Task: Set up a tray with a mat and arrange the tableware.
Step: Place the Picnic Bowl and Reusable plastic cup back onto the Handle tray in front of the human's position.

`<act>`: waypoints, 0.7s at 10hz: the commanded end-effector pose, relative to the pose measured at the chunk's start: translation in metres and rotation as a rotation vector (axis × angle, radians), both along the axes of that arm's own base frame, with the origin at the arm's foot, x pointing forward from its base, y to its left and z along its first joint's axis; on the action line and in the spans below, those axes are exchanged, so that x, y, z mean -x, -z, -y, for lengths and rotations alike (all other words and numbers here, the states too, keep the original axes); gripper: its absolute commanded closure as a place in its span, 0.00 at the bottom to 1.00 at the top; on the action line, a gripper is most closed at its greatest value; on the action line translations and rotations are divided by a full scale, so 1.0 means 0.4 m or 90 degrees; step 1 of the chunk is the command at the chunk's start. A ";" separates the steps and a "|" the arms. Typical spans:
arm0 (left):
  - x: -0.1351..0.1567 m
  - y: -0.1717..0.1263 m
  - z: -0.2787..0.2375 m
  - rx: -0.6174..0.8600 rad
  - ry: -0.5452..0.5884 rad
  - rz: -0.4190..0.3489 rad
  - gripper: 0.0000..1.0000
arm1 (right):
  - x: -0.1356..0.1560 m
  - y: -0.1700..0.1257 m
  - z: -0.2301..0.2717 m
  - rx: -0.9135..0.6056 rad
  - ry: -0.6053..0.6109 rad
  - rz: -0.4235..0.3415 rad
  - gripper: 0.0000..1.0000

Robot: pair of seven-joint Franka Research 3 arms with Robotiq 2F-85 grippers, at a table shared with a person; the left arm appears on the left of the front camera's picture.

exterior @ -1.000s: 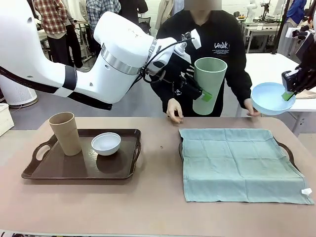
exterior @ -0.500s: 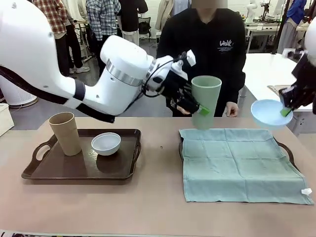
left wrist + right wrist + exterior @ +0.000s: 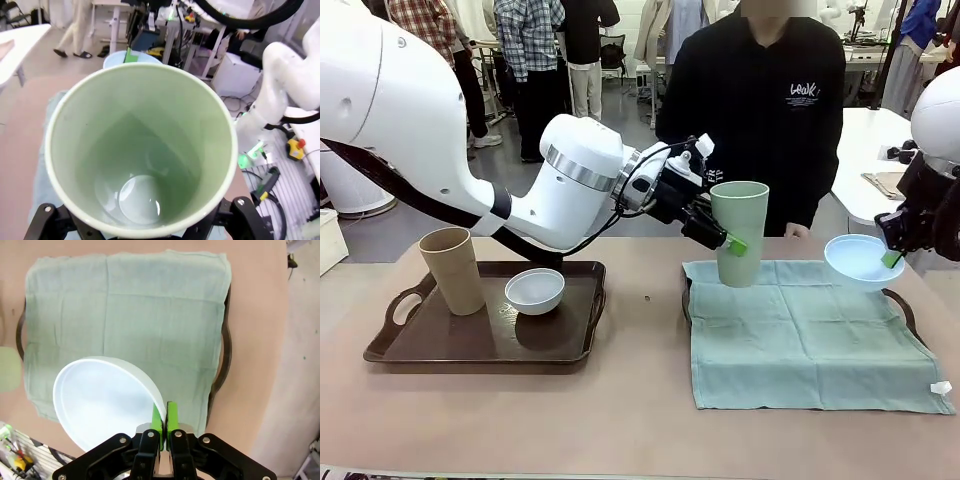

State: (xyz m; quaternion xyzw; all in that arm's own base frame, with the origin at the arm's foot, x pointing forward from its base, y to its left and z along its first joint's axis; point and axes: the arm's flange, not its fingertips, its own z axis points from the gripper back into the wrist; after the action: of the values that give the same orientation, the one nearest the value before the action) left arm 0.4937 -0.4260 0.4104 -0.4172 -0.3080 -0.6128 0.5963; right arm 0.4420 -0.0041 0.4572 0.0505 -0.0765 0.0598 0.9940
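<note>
Tabletop mat, pale green cup upright

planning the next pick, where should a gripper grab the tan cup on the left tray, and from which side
The tan cup stands upright, tall and handleless, with the white bowl close on its right; so probably clamp its upper wall from the robot's side.

The left arm is a chain of glossy white, bulbous shells parted by a silver ring and a black band, with thin black cables looping to the black left gripper. The right arm has the same white shell, and its black right gripper has bright green pads and small silver screws. The person wears a black long-sleeved top with small white print on the chest.
</note>
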 end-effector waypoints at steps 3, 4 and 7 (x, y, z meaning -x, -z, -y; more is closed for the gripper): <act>-0.033 0.096 0.071 -0.077 0.015 0.096 0.15 | -0.062 0.114 -0.006 -0.010 -0.052 -0.055 0.96; -0.043 0.114 0.090 -0.086 0.029 0.117 0.15 | -0.077 0.133 -0.010 -0.008 -0.060 -0.063 0.96; -0.079 0.152 0.100 -0.036 0.054 0.136 0.15 | -0.110 0.167 -0.005 -0.022 -0.084 -0.052 0.96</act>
State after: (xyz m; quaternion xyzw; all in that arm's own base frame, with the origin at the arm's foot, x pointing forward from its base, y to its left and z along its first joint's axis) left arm 0.5184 -0.4679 0.3462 -0.3368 -0.3122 -0.6823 0.5688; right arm 0.4777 -0.0002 0.3900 0.0550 -0.0179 0.1099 0.9923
